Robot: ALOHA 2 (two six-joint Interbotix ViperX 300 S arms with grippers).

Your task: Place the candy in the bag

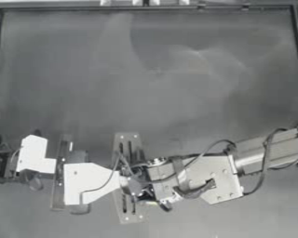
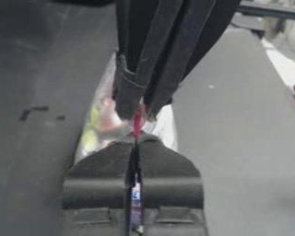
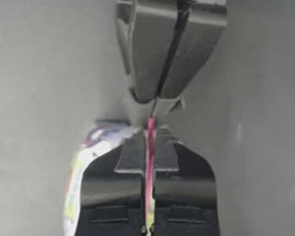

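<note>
Right now the bag (image 2: 107, 122) is hanging edge-on between the two pincers, its pink closure strip (image 3: 150, 138) running up through both sets of jaws. Seen from the left wrist, the clear plastic is bulging out to one side of the strip, with yellowish, red and whitish contents showing through it. In the right wrist view, the opposite side is showing pale, purple and yellow patches (image 3: 91, 152) printed on the plastic. The candy itself cannot be picked out from the other contents in any view.

The left pincer (image 2: 136, 147) is clamping down on the pink strip, its two jaws pressed together with only the thin strip between them. The right pincer (image 3: 150, 138) is doing the same from the opposite end, jaws squeezed tight on the strip. Each wrist view is also showing the other arm's jaws just beyond, closed on the same strip, so the two pincers are nearly touching tip to tip.

From above, both pincers are meeting low and left of centre over the dark counter (image 1: 152, 69), the left pincer (image 1: 128, 182) reaching in from the left and the right pincer (image 1: 144, 182) from the right; the bag is hidden between them there.
</note>
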